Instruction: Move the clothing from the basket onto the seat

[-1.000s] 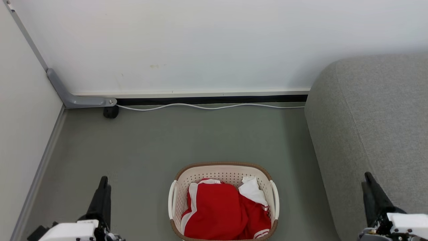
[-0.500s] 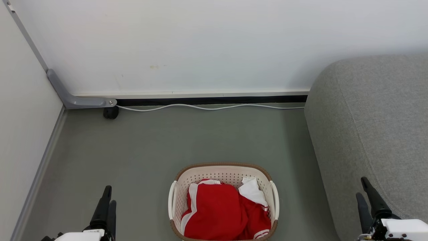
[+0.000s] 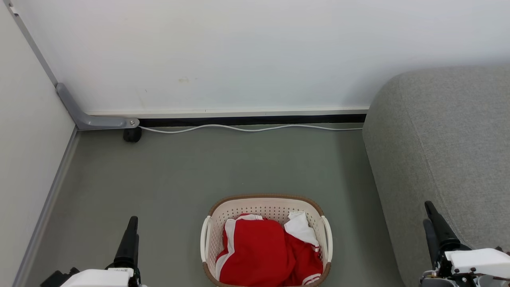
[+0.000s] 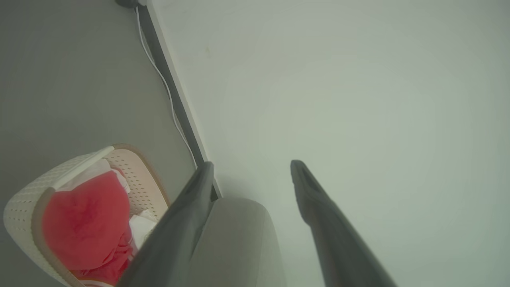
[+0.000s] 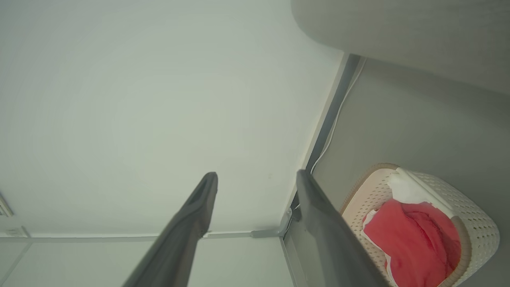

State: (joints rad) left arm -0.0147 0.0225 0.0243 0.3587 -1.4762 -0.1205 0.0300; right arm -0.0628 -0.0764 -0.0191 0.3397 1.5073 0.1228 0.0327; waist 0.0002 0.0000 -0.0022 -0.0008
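The clothing, bright red with white panels, lies bunched in the cream basket on the floor at the bottom centre of the head view. The grey seat rises at the right. My left gripper hangs left of the basket and stands open, holding nothing. My right gripper is open in front of the seat's edge, right of the basket. The left wrist view has the left gripper spread against the wall, with the basket, clothing and seat. In the right wrist view the right gripper stands apart from the basket, clothing and seat.
A white cable runs along the foot of the back wall. A grey bracket with a black caster sits in the far left corner, where a partition wall closes the left side. Grey floor lies between basket and wall.
Both grippers have gone from partly to fully open. The left gripper has sunk a little and shifted right; the right gripper has shifted slightly left. Basket and clothing have not moved.
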